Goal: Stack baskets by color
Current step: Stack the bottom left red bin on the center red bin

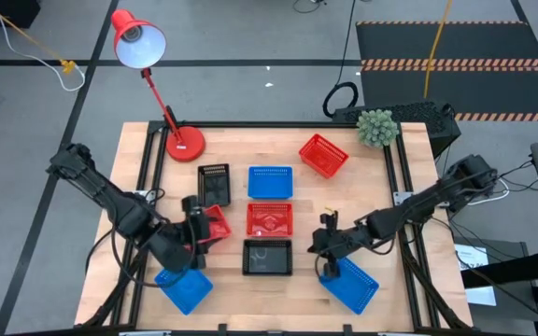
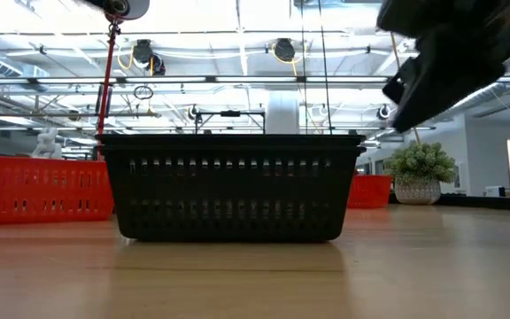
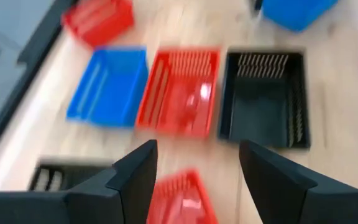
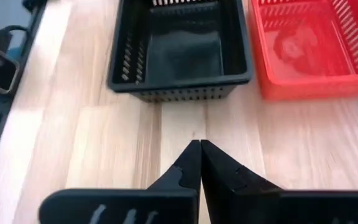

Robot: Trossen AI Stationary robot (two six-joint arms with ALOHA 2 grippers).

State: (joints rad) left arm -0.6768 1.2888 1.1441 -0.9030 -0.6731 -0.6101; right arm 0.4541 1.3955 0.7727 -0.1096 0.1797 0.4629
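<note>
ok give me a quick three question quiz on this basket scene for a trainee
1. True or false: the right gripper is shut and holds nothing.
2. What colour is the basket right by the open left gripper? A blue, B red, C black.
3. Fill in: in the high view, the middle red basket lies between a blue basket and a ____ basket.
Key: 1 true; 2 B, the near red basket; 3 black, the black basket.
</note>
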